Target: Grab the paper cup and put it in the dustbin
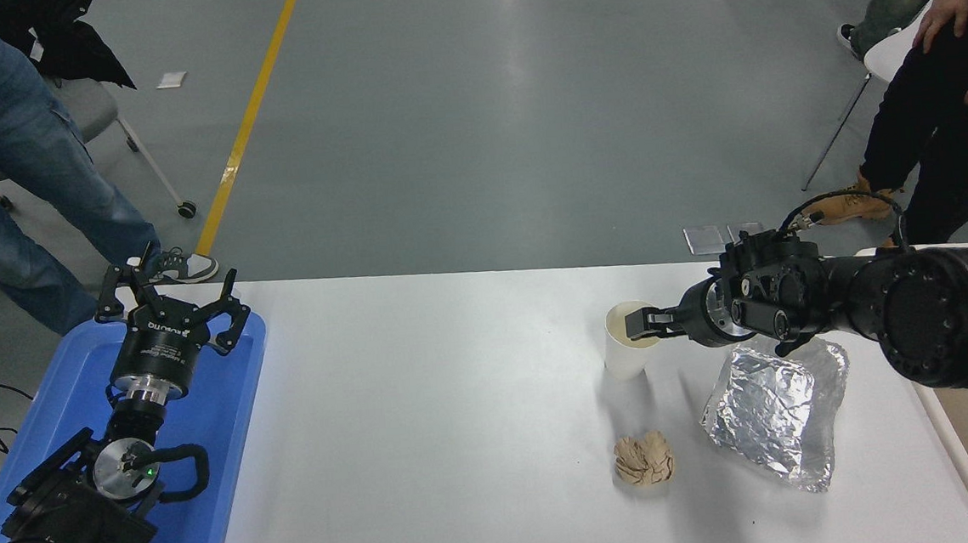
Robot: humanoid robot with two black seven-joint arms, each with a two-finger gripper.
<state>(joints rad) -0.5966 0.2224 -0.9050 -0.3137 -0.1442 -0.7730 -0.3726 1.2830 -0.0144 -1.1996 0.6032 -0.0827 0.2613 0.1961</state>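
The white paper cup [624, 357] stands upright on the white table [443, 411], right of centre. My right gripper [639, 325] comes in from the right and sits at the cup's right rim, with one fingertip [634, 323] over the cup's mouth; it is partly closed and pinches the cup's rim. The beige dustbin [957, 464] is at the table's right edge, mostly hidden behind my right arm. My left gripper [168, 287] is parked open over the blue tray at the lower left.
A crinkled silver foil tray [779, 408] lies just right of the cup, under my right arm. A crumpled tan paper ball [644, 460] lies in front of the cup. The blue tray [229, 408] is at the left. People stand at the far left and far right.
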